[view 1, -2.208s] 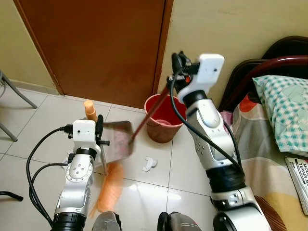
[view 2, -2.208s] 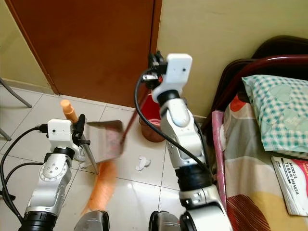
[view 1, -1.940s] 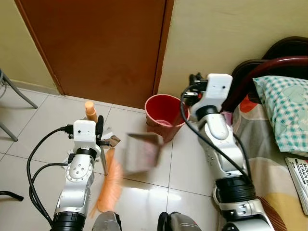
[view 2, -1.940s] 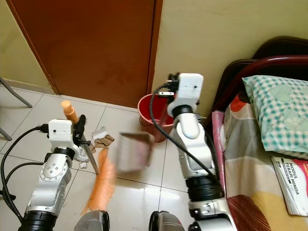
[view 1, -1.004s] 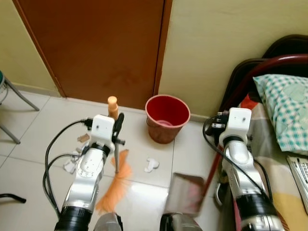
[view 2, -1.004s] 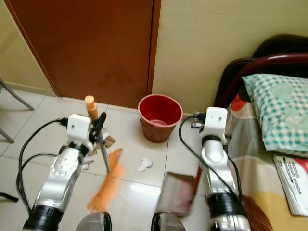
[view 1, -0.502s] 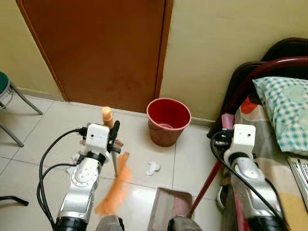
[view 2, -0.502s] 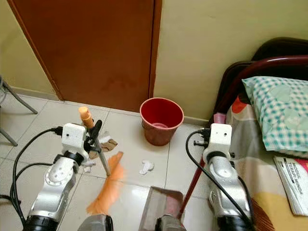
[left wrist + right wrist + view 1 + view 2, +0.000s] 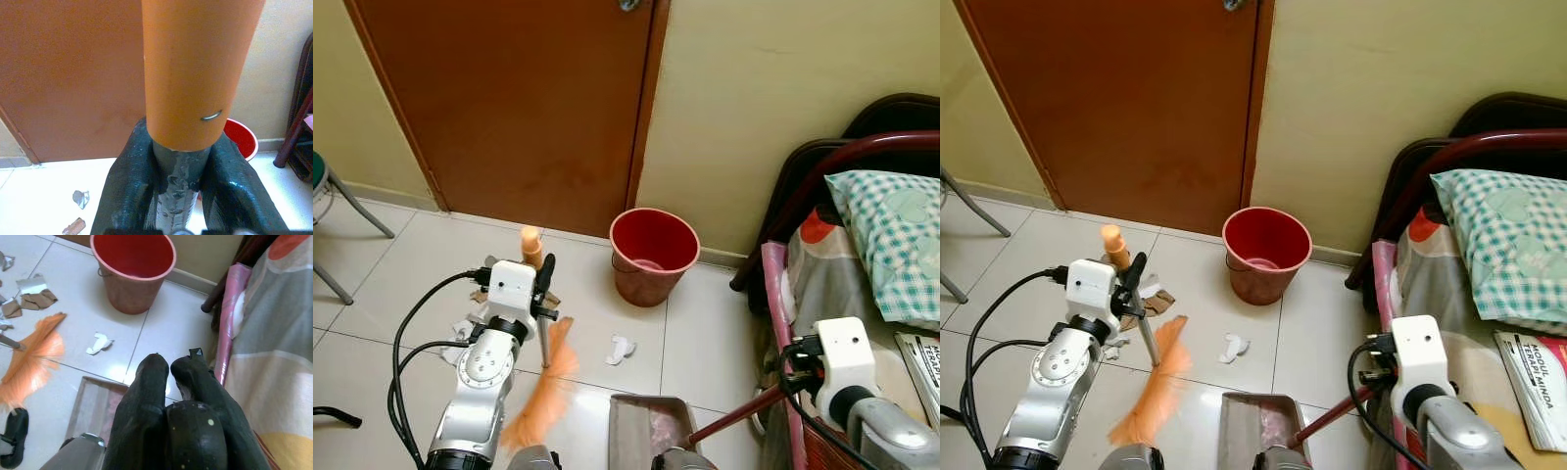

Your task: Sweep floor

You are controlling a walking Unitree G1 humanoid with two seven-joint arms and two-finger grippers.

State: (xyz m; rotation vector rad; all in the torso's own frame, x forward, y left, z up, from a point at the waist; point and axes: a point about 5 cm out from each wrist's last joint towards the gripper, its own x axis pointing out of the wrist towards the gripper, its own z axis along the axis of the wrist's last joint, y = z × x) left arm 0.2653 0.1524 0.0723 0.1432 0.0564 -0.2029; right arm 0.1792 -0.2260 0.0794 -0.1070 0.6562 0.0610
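Your left pincer clamps broom handle. Right pincer closed on dustpan handle. Paper scrap at bucket's 6 o'clock.

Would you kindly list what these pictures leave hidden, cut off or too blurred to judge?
- Dustpan: near end cut off by the bottom edge of both eye views; contents a pinkish blur.
- Broom bristles: motion-blurred in the eye views.
- Right claw: its grip on the dustpan's handle is hidden behind the wrist housing in the eye views.
- Scraps by the left claw: partly behind the arm.
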